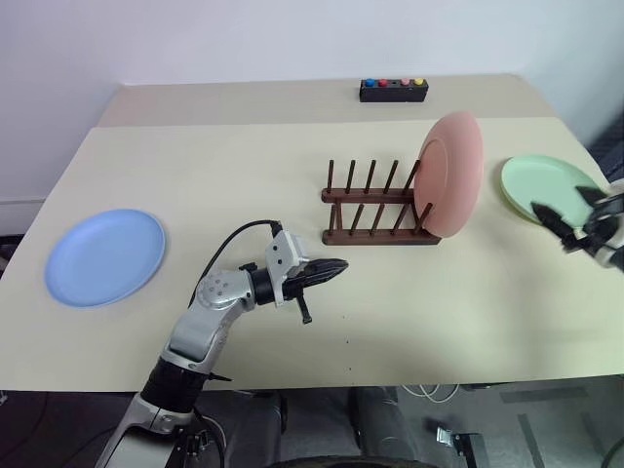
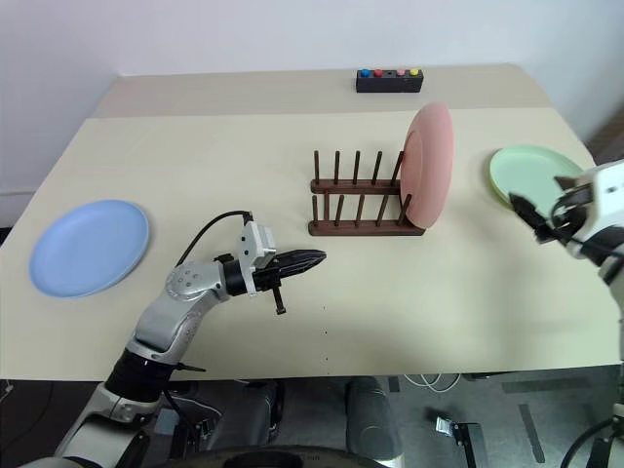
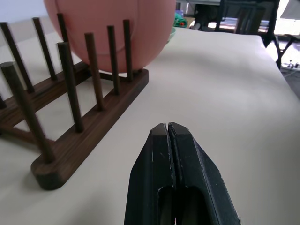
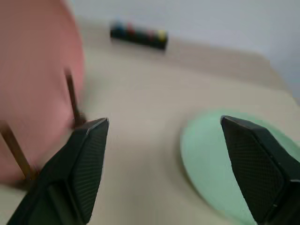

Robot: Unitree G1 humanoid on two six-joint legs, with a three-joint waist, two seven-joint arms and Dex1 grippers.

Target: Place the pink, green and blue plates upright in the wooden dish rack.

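The left gripper (image 1: 336, 265) points level toward the wooden dish rack (image 1: 375, 207), fingers pressed together. The right gripper (image 1: 567, 217), fingers spread, hovers seemingly just above the green plate (image 1: 536, 185), beyond the rack's upright pink plate (image 1: 450, 174).

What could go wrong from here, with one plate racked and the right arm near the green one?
The green plate lies flat close to the table's right edge, so the open right gripper could push it off rather than lift it. The pink plate stands at the wooden dish rack's right end, where a passing arm could knock it over.
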